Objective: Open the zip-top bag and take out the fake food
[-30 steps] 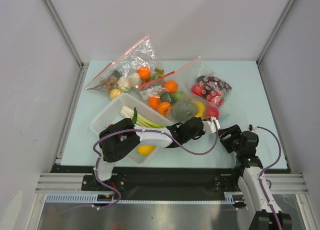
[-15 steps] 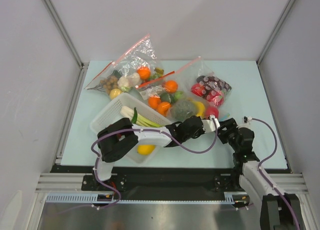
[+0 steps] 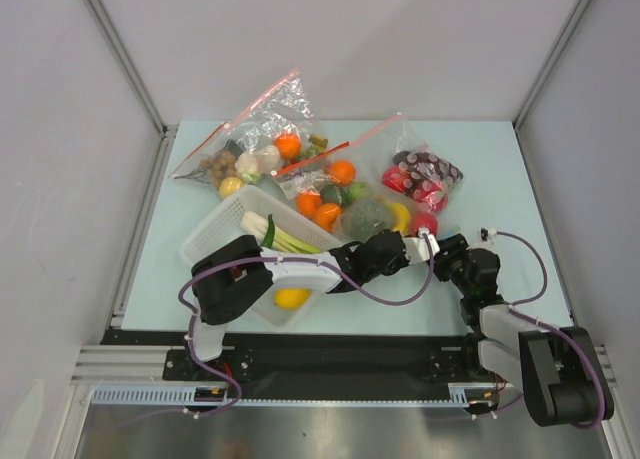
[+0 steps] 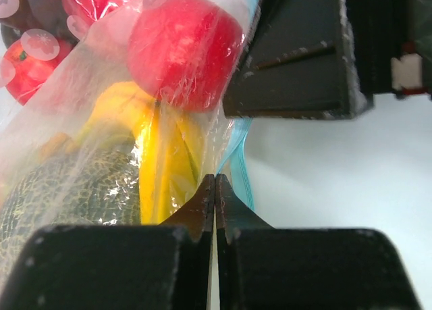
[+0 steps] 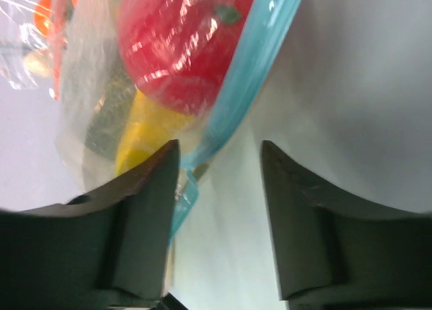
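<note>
Pinching the right edge of the zip-top bag (image 3: 385, 219), the left tool (image 3: 430, 245) is clenched on a fold of clear film just beside the bag's light blue zip strip (image 4: 238, 163). The left arm reaches from the near left across a white basket (image 3: 222, 231) to get there. The bag lies on the pale bench (image 3: 510, 179), right of centre and near the front, with the fake food inside it: a netted melon (image 4: 61, 188), a yellow banana (image 4: 165, 165) and a red round fruit (image 4: 183, 46), all pressed against the plastic.

The right tool (image 3: 452, 253) sits just right of the left one, almost touching it. Its jaws are released and stand apart, and in the right wrist view the blue strip runs on a slant through the gap between them, hugging one finger (image 5: 145, 188) and apart from the other. Nothing is gripped there yet.

The strip's long axis crosses the gap, so the right tool looks placed to close on the opposite lip from the one the left tool holds; the right arm is plainly the nearer one for this. Pulling the two lips apart would need room, and bare bench shows to the right and near side. On the far side, red-strip bags (image 3: 262, 129) crowd against the bag, and the basket sits close on the left.
</note>
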Robot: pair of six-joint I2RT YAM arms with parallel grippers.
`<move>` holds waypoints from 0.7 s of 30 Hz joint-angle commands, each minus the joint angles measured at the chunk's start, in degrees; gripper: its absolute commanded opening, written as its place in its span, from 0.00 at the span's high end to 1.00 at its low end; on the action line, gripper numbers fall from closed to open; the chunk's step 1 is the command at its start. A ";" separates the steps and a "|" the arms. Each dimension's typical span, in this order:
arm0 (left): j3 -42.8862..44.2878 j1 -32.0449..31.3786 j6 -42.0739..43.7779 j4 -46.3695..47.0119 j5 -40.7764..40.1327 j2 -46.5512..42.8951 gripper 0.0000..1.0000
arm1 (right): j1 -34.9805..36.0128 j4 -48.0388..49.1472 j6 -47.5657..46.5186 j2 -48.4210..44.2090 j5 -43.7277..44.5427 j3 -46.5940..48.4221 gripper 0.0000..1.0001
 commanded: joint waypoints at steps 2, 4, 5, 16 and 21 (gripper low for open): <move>-0.44 0.54 -1.03 1.76 1.34 -4.12 1.00 | 0.44 8.37 -0.38 3.63 2.04 3.06 0.50; -0.61 0.54 -1.03 1.59 1.61 -4.21 0.99 | 0.44 10.03 0.05 5.04 2.04 3.41 0.60; -0.70 0.54 -1.03 1.50 1.69 -4.21 1.00 | 0.44 10.65 0.23 6.10 1.95 3.50 0.63; -0.70 0.54 -2.17 0.18 3.10 -4.47 1.00 | 0.52 9.44 1.29 6.81 1.42 6.57 0.98; -0.44 0.63 -2.43 -0.17 2.75 -4.12 0.90 | 0.52 7.32 0.76 4.62 2.04 6.84 1.00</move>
